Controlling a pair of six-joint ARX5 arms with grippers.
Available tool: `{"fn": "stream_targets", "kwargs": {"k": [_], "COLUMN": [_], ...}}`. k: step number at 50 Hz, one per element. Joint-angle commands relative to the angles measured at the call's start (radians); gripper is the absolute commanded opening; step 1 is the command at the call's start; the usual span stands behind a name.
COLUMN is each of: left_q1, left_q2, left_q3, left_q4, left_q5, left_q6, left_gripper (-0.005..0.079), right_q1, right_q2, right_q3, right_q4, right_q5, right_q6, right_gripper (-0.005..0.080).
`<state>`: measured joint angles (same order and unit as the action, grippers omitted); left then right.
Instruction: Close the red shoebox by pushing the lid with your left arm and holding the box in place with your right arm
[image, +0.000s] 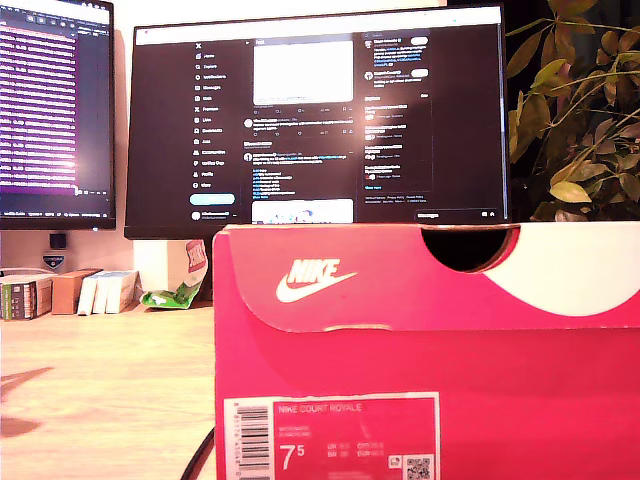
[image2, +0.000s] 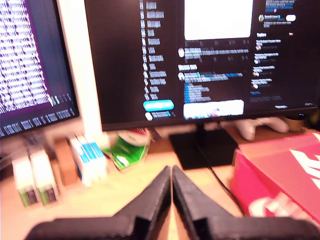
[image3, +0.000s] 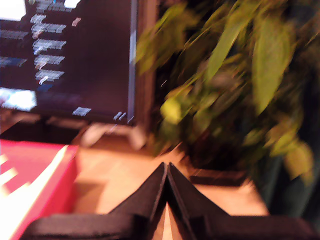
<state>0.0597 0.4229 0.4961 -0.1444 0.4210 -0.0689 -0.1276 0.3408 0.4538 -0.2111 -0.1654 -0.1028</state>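
Red shoebox close to the camera, both grippers clear of it and pressed together on nothing.

The red shoebox (image: 420, 350) fills the lower part of the exterior view toward its right, smooth cardboard with a white logo, a round finger notch and a size label; its lid (image: 400, 275) seems already folded down. My first gripper (image2: 171, 172) hovers beside the box, jaws touching, probably ready to push. My second gripper (image3: 166, 170) is also pinched together, near the leafy plant (image3: 235, 75). Glossy monitors (image: 320, 110) stand behind on the pale wooden desk (image: 100, 380).
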Motion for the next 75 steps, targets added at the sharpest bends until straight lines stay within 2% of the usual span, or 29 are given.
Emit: {"fn": "stream_targets", "kwargs": {"k": [1,9,17,26,42,61,75], "left_q1": [0.001,0.000,-0.002,-0.003,-0.011,-0.026,-0.028], "left_q2": [-0.028,-0.105,-0.195,-0.278,-0.344,-0.435,-0.435], "left_q3": [-0.042,-0.109,-0.158,-0.166,-0.255,-0.412,-0.461], "left_q4": [0.013,0.034,0.040,0.040,0.060,0.064,0.038], "left_q5": [0.009,0.009,0.007,-0.016,-0.041,-0.074,-0.076], "left_q6": [-0.010,-0.039,-0.087,-0.089,-0.122,-0.114,-0.085], "left_gripper": [-0.0019,-0.0019,-0.0019,-0.0019,-0.0019,-0.0019,-0.0019], "right_q1": [-0.005,-0.005,-0.003,-0.003,-0.003,-0.003,0.003], "right_q2": [-0.021,-0.068,-0.120,-0.203,-0.340,-0.339,-0.339], "right_q3": [-0.009,-0.023,-0.071,-0.121,-0.242,-0.349,-0.397], "right_q4": [-0.005,-0.007,0.046,0.121,0.155,0.163,0.125], "right_q5": [-0.009,-0.010,-0.016,-0.017,-0.019,-0.066,-0.072], "right_q6": [0.008,0.024,0.074,0.080,0.128,0.129,0.124], "right_gripper": [-0.0012,-0.0012,-0.0012,-0.0012,-0.0012,-0.0012,-0.0012]}}
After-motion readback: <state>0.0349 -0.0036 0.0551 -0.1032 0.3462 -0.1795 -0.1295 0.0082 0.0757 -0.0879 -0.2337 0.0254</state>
